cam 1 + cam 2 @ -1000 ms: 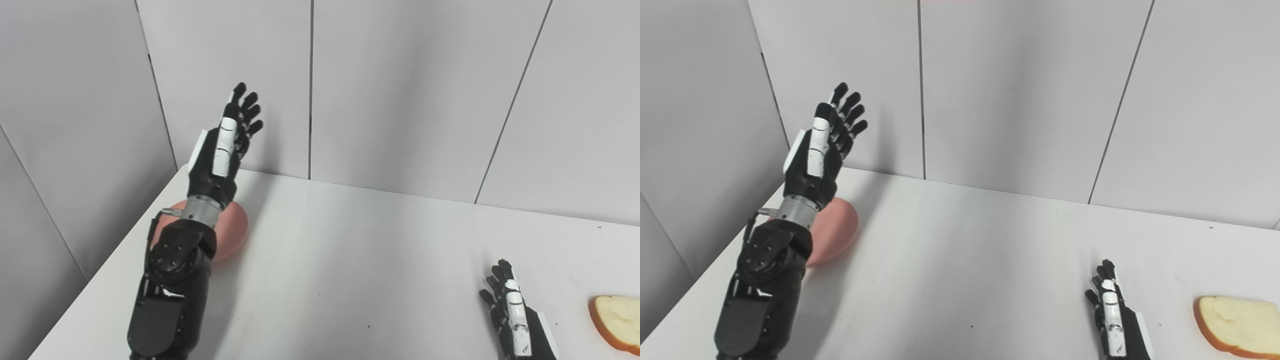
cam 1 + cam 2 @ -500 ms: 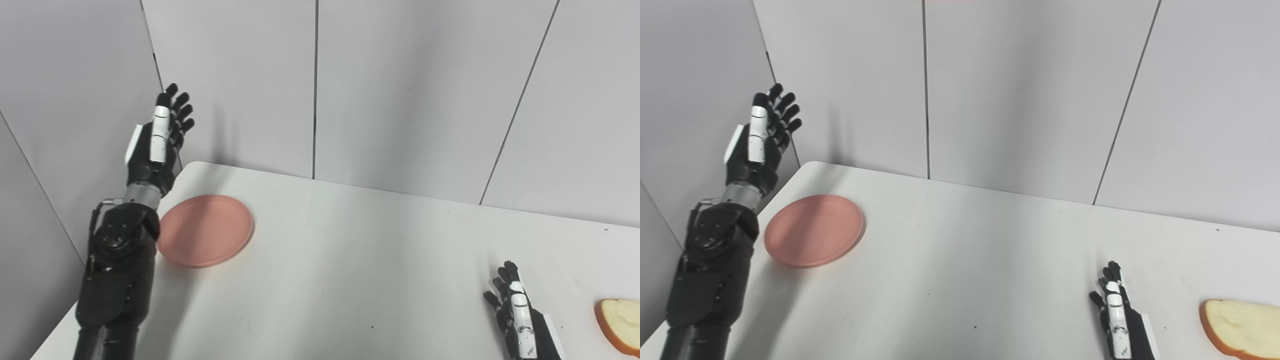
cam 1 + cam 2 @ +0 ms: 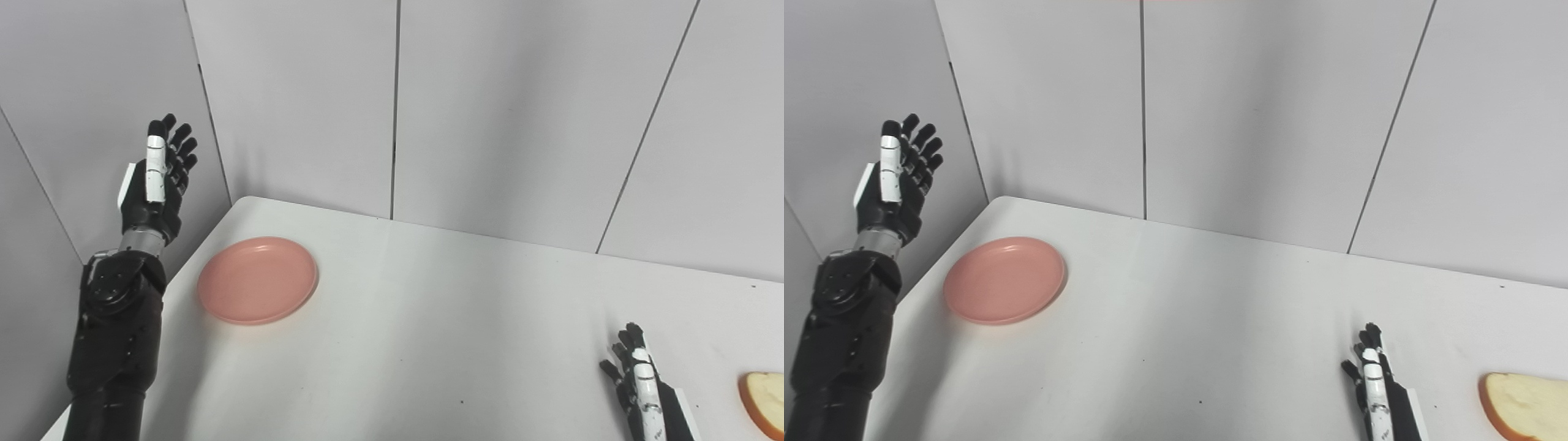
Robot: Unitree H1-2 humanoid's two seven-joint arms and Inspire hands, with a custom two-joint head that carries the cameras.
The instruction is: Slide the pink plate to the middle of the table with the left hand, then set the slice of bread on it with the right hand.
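Observation:
The pink plate [image 3: 258, 279] lies flat near the table's far left corner, with nothing on it. My left hand [image 3: 156, 174] is raised in the air beyond the table's left edge, left of the plate and well above it, open with fingers pointing up. A slice of bread [image 3: 1523, 397] with a brown crust lies at the right edge of the view, near the front. My right hand [image 3: 1375, 380] rests low on the table left of the bread, open and empty, a gap between it and the slice.
The white table [image 3: 429, 331] meets grey wall panels [image 3: 490, 110] at the back and another panel on the left. My left forearm [image 3: 113, 331] stands alongside the table's left edge.
My left arm has swung leftward, from over the plate to beyond the table's left edge, uncovering the plate. The camera has shifted slightly. The right hand and bread stay put.

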